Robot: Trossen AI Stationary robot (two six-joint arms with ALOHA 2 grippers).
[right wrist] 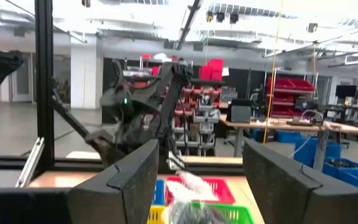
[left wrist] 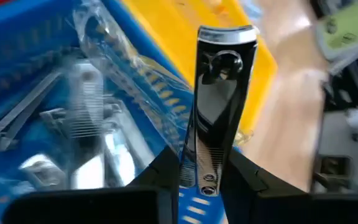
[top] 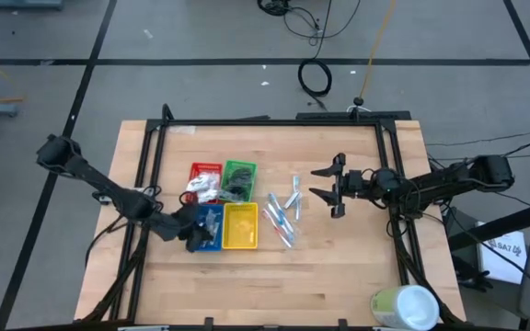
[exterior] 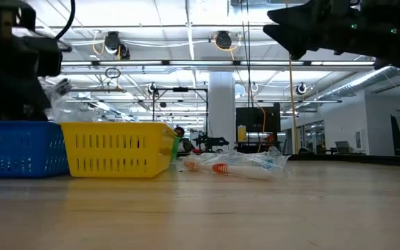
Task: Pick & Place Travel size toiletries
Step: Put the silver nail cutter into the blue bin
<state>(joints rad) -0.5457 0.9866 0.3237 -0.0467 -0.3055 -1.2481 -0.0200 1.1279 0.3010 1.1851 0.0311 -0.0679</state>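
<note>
Toothbrushes (top: 282,219), about five, lie beside four trays (top: 241,226).

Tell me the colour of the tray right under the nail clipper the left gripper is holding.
Blue. The left wrist view shows the blue tray beneath the nail clipper best.

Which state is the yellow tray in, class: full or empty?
Empty: the high view shows only bare floor inside the yellow tray, unlike its three neighbours.

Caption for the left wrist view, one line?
Left gripper shut on a nail clipper above the blue tray, yellow tray alongside.
</note>
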